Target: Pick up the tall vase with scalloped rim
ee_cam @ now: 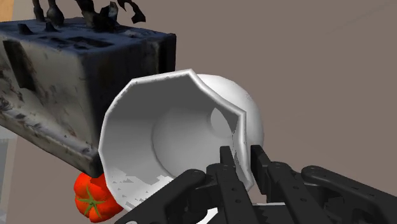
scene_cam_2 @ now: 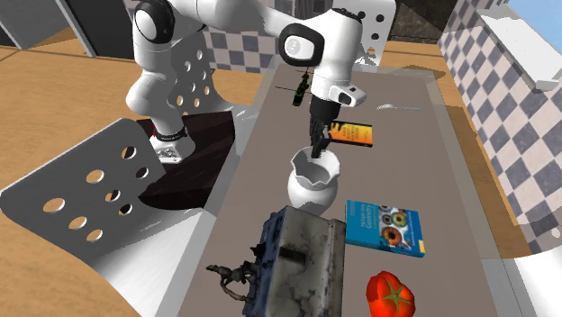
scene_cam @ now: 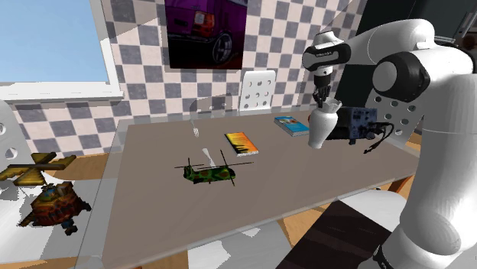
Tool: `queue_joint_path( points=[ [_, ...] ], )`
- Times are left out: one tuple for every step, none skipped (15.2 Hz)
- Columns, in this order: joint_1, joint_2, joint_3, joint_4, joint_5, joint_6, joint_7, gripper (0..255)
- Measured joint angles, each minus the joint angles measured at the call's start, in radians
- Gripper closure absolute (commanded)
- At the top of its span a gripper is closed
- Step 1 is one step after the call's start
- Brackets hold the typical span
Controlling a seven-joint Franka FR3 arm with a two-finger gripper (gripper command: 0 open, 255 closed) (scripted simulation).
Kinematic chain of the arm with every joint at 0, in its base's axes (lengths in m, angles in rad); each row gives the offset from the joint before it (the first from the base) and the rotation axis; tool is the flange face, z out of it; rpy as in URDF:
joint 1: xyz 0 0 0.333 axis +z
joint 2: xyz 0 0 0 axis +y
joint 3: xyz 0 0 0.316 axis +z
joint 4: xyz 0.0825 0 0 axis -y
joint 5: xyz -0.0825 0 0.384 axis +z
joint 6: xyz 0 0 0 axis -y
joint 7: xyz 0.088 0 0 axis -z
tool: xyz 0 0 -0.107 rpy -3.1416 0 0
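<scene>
In the shoulder view, the white vase (scene_cam: 320, 126) sits directly under the gripper (scene_cam: 326, 101), near the grey table's (scene_cam: 153, 191) far end beside a dark box (scene_cam: 359, 122). In the second exterior view, the gripper (scene_cam_2: 317, 149) dips into the vase's (scene_cam_2: 313, 186) mouth; the body is smooth and bulbous, the rim notched. In the wrist view, the gripper (ee_cam: 245, 160) pinches the vase's (ee_cam: 184, 127) rim wall, one finger inside and one outside, near the scuffed box (ee_cam: 63, 83) and a red tomato (ee_cam: 92, 197).

The grey-brown desk (scene_cam: 306, 177) carries a camouflage toy helicopter (scene_cam: 205, 173), an orange book (scene_cam: 241, 143), a blue book (scene_cam: 291, 125), and, at one end, a worn dark box (scene_cam_2: 302, 261) and a red tomato (scene_cam_2: 391, 294).
</scene>
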Motion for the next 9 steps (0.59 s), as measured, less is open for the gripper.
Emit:
queue_joint_path(
  points=[
    [0.000, 0.000, 0.000, 0.000, 0.000, 0.000, 0.000, 255],
    [0.000, 0.000, 0.000, 0.000, 0.000, 0.000, 0.000, 255],
    [0.000, 0.000, 0.000, 0.000, 0.000, 0.000, 0.000, 255],
    [0.000, 0.000, 0.000, 0.000, 0.000, 0.000, 0.000, 255],
    [0.000, 0.000, 0.000, 0.005, 0.000, -0.006, -0.002, 255],
    [0.000, 0.002, 0.000, 0.018, 0.002, -0.018, -0.004, 255],
    [0.000, 0.004, 0.001, 0.031, 0.003, -0.030, -0.005, 255],
    [-0.001, 0.005, 0.000, 0.044, 0.003, -0.041, -0.008, 255],
    [-0.003, 0.007, 0.000, 0.060, 0.005, -0.055, -0.012, 255]
  ],
)
